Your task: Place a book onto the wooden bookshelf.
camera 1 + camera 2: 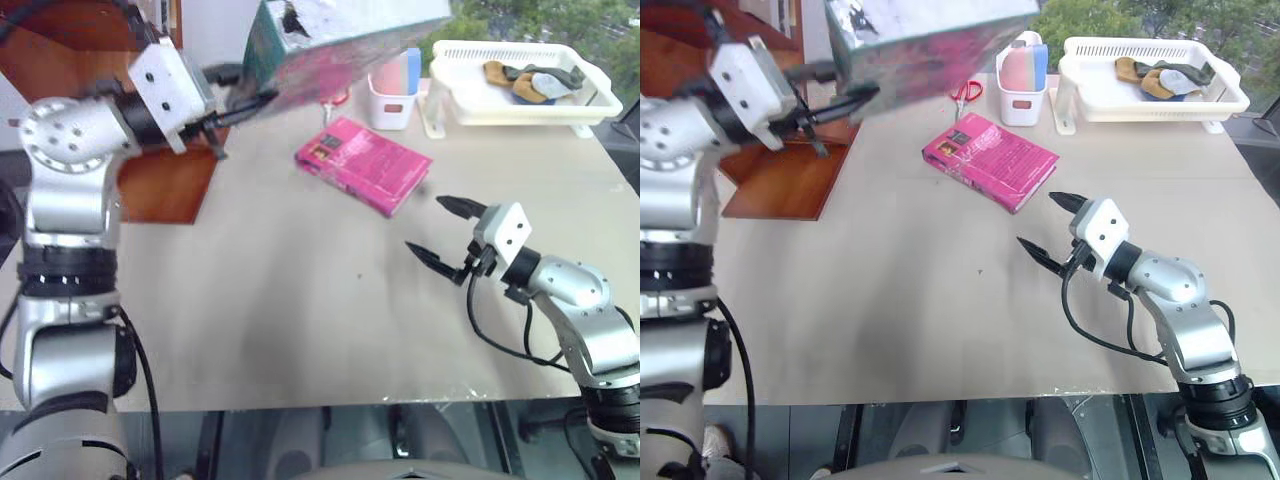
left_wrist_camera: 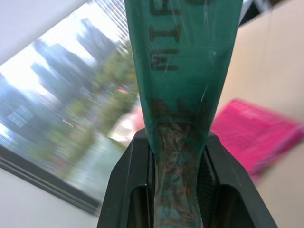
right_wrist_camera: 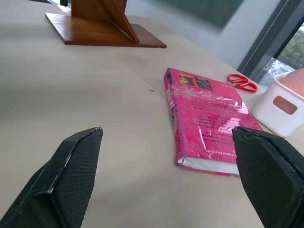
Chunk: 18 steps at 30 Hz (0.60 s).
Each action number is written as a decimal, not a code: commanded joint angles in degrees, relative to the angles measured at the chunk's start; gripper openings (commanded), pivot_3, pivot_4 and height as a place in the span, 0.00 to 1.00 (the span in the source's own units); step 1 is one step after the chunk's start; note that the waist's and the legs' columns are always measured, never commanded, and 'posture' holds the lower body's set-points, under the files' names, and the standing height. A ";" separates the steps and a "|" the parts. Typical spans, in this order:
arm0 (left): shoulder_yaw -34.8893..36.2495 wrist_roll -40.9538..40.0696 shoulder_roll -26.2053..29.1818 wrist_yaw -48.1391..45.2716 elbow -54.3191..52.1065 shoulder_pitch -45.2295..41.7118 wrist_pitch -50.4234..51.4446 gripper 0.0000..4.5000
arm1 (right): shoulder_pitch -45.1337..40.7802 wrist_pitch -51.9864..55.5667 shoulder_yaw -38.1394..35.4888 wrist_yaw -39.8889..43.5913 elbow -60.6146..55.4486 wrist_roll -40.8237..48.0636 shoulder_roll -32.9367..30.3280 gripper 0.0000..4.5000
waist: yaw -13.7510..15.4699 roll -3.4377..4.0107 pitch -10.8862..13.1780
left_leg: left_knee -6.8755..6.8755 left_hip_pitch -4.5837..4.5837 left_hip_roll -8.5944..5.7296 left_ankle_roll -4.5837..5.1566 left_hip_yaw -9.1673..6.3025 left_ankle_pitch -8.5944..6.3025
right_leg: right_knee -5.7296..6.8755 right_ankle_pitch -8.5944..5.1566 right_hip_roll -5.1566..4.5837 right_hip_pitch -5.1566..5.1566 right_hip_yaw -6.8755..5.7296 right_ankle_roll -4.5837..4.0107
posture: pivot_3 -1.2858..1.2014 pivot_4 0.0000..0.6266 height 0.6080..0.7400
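Gleaming teal book [image 1: 340, 45] (plastic-wrapped), possibly scuffed

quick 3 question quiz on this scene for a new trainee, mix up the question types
1. True or false: the left gripper is shut on the book and holds it above the table.
2. What lies flat nearest the open right gripper? A) pink book B) red scissors C) white basket tray
3. Fill in: the wooden bookshelf stands at the table's ___ side.

Key: 1 true; 2 A; 3 left
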 commanded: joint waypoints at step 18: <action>-8.56 22.15 30.91 -24.01 19.29 -23.58 -0.08 0.15 | -16.11 2.55 -6.73 6.28 0.02 17.25 0.94 1.00 | -0.86 -0.02 0.42 | 0.02 -0.13 0.29 0.00 0.20 0.00 | 0.24 -0.04 0.14 -0.35 0.10 -0.01 | 0.52 0.24 1.00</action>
